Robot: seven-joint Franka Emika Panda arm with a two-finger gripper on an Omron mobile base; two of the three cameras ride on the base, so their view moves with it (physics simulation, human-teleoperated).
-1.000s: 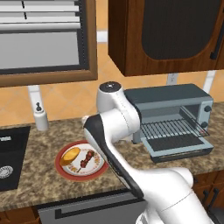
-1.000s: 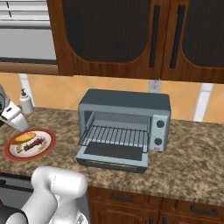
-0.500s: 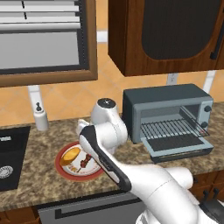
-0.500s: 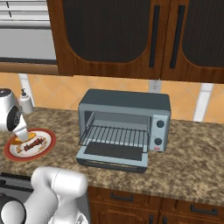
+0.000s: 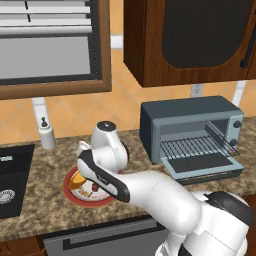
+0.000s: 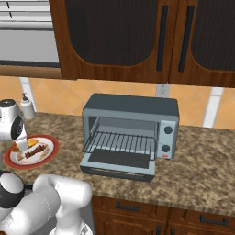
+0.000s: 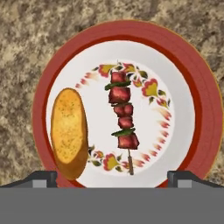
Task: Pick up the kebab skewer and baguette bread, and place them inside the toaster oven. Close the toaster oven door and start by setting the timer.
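the tool (image 7: 112, 177) hangs wide open above the red-rimmed plate (image 7: 199, 87) on the desk (image 6: 202, 165). the kebab skewer (image 7: 122, 116) lies between its tips, the baguette bread (image 7: 68, 131) just beside the left tip, neither touched.

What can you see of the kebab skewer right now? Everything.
The kebab skewer is a thin wooden stick threaded with dark red meat chunks and two green slivers, its bare tip poking out at one end. It lies flat on the red-rimmed patterned plate, beside the baguette bread without touching it.
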